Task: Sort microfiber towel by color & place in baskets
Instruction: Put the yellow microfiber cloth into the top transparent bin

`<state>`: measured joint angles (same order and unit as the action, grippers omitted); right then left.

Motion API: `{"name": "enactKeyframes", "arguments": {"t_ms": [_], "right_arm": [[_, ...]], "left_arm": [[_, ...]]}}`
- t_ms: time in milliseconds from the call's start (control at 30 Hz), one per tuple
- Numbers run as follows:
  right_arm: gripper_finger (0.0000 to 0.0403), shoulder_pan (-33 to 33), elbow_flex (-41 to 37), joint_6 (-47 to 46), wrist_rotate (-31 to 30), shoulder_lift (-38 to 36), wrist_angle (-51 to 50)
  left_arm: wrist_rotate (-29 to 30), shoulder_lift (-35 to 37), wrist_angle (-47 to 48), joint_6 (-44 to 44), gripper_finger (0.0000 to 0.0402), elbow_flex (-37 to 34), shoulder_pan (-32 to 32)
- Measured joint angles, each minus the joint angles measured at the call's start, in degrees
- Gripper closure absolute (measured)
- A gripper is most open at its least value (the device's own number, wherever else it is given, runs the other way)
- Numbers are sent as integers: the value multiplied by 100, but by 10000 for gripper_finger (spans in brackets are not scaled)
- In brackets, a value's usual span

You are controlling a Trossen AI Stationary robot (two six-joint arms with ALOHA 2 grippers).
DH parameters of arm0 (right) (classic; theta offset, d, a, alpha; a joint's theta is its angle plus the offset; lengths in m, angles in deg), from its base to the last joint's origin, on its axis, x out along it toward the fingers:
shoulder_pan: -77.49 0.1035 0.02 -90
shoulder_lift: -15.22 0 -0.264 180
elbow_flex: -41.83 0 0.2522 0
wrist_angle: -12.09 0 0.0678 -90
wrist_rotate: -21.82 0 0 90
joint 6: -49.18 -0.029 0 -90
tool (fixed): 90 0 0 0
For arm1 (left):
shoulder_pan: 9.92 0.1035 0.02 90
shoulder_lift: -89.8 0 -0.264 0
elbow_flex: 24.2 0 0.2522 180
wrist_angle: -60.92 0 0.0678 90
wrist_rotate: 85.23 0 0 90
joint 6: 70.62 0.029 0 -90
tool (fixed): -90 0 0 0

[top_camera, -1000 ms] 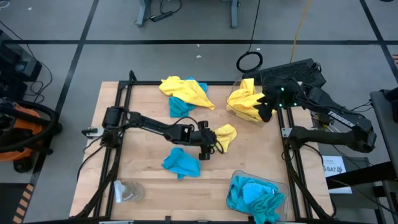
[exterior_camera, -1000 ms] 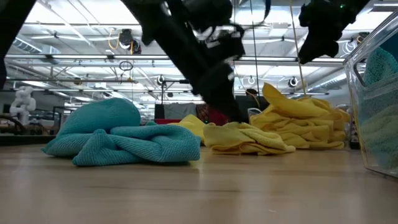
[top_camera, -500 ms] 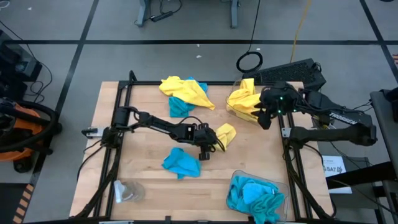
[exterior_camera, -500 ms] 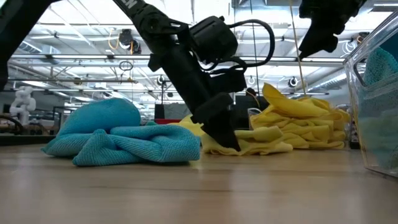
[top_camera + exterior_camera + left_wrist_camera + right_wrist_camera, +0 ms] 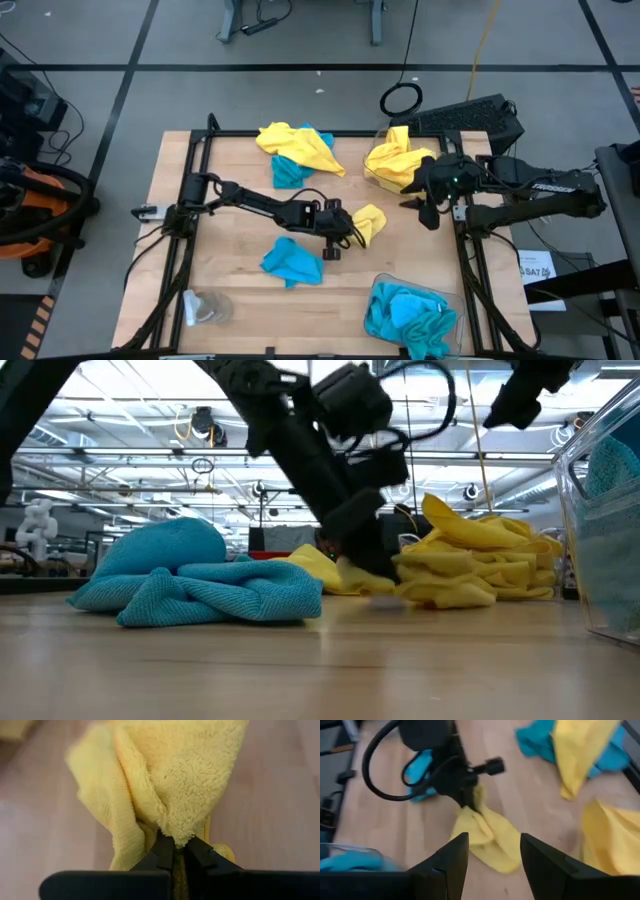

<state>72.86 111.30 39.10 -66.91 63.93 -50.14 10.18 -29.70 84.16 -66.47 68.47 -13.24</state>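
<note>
Here two baskets (image 5: 388,172) (image 5: 412,318), left claw (image 5: 352,226) pinching one yellow towel (image 5: 368,219).

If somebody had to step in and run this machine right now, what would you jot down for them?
Left gripper: shut on a yellow towel at mid-table.
Right gripper: open, empty, beside the yellow basket.
Done: yellow towels piled in that far basket; blue towels in the near basket.
Left: the held yellow towel, a loose blue towel, and a mixed yellow-and-blue heap at the far edge.
</note>
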Motion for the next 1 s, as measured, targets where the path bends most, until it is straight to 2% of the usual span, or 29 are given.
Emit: {"name": "enactKeyframes", "arguments": {"t_ms": [200, 467, 600, 767, 833, 1000], "right_arm": [[232, 690, 2, 64, -31, 27, 502], [232, 1547, 2, 264, -628, 315, 894], [232, 1888, 2, 392, -655, 635, 1390], [231, 2298, 4, 521, -1192, 1076, 1563], [229, 2407, 4, 520, -1226, 1222, 1575], [200, 2721, 4, 383, -1506, 1454, 1624]], "left_arm": [[554, 446, 167, 274, 387, 279, -137], [681, 1137, 16, 436, 387, 296, -283], [399, 1234, -517, 667, 387, 296, -450], [225, 1243, -926, 723, 387, 296, -617], [227, 1243, -932, 719, 387, 296, -631], [-8, 1243, -1058, 666, 387, 293, -694]]}}
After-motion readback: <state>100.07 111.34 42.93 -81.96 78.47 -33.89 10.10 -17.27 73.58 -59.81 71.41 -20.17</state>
